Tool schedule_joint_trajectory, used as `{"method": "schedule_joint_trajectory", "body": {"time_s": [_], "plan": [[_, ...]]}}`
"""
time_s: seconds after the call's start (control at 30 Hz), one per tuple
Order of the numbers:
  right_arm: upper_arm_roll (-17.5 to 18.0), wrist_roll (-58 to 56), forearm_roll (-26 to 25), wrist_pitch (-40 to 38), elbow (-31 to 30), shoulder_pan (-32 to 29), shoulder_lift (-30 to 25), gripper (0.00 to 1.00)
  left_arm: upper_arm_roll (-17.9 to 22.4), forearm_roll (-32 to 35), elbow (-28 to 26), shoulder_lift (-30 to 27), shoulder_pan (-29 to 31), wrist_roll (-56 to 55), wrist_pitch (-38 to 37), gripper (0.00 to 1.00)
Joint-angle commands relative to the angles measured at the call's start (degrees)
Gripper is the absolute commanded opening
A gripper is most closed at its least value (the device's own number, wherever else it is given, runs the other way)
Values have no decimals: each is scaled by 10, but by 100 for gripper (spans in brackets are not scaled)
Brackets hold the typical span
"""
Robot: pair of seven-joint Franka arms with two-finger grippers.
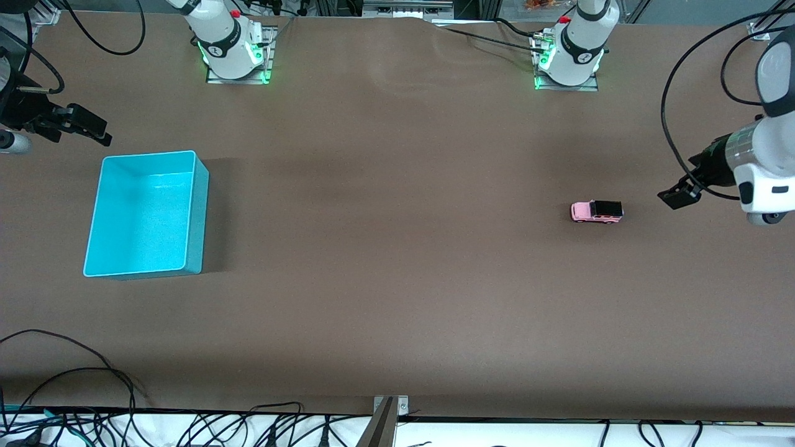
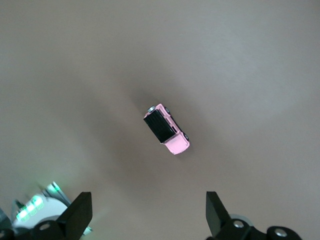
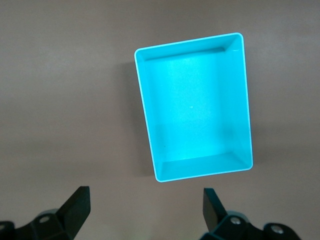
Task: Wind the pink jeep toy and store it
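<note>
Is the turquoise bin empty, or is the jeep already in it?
Empty. The turquoise bin shows only its bare floor; the pink jeep toy sits on the table.

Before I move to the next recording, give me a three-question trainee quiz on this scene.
1. True or false: the toy car lies inside the bin.
2. Which gripper hangs closer to the car: A) left gripper B) right gripper?
3. Fill in: both grippers' jaws are ____.

Key: 1 false, the car sits on the bare table toward the left arm's end; 2 A; 3 open.
</note>
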Motion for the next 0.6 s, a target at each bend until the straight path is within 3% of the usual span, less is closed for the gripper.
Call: {"method": "schedule_joint_trajectory", "body": {"time_s": [0.0, 0.23, 0.57], "plan": [[0, -10, 11, -3, 12, -2, 4, 100, 0, -7, -28, 6, 2, -103, 23, 100], [0, -10, 11, -3, 12, -2, 4, 100, 0, -7, -117, 4, 2, -239, 117, 100], [1, -10, 11, -3, 12, -2, 4, 100, 0, -7, -219, 5, 23, -341, 248, 100]]}}
